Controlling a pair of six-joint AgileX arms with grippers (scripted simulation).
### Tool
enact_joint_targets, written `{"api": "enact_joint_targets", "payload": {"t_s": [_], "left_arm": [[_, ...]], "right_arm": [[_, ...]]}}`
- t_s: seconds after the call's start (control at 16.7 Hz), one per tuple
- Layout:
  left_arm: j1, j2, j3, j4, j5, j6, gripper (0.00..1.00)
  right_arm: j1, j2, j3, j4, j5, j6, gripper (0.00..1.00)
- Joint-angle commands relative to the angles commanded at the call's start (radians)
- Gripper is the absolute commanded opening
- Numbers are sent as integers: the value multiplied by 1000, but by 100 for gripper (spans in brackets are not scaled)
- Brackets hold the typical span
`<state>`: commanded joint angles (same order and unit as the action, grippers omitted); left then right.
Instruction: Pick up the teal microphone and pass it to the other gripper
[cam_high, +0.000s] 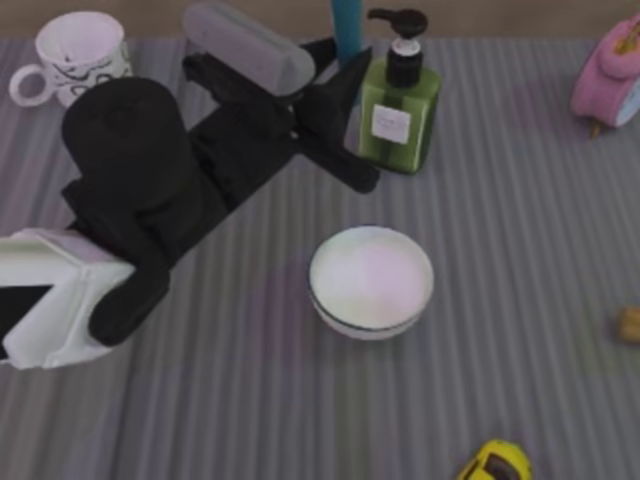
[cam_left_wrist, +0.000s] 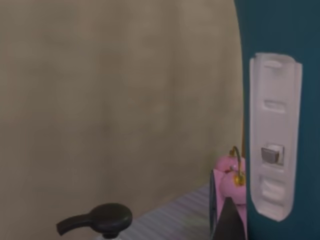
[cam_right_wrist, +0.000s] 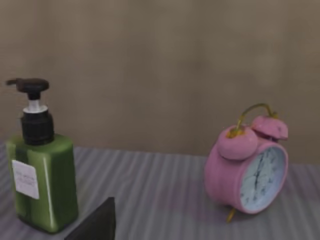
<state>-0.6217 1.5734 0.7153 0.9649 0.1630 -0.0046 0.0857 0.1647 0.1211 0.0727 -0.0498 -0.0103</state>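
The teal microphone (cam_high: 348, 28) stands upright near the top middle of the top view. It is raised above the table, and its white head is cut off by the frame. My left gripper (cam_high: 350, 72) reaches in from the left and is shut on the handle's lower part. In the left wrist view the teal handle (cam_left_wrist: 280, 30) fills one side, with its white button strip (cam_left_wrist: 274, 135) facing the camera and one dark fingertip (cam_left_wrist: 229, 220) against its edge. The other gripper, my right one, is out of the top view.
A green pump bottle (cam_high: 398, 120) stands just under and right of the held microphone. A white bowl (cam_high: 370, 280) sits mid-table. A pink alarm clock (cam_high: 608, 65) is back right, a white mug (cam_high: 78, 50) back left, a yellow toy car (cam_high: 495, 463) front right.
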Motion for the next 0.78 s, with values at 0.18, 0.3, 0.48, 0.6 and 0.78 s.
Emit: {"api": "enact_joint_targets", "payload": {"t_s": [0.18, 0.3, 0.48, 0.6, 0.78], "left_arm": [[0, 0, 0, 0, 0, 0, 0], [0, 0, 0, 0, 0, 0, 0], [0, 0, 0, 0, 0, 0, 0], [0, 0, 0, 0, 0, 0, 0], [0, 0, 0, 0, 0, 0, 0]], "right_arm": [[91, 221, 128, 76, -52, -11, 100], [159, 394, 221, 130, -92, -19, 100], [260, 631, 356, 208, -151, -30, 100], [321, 765, 439, 257, -187, -35, 100], [396, 936, 544, 321, -231, -42, 100]]}}
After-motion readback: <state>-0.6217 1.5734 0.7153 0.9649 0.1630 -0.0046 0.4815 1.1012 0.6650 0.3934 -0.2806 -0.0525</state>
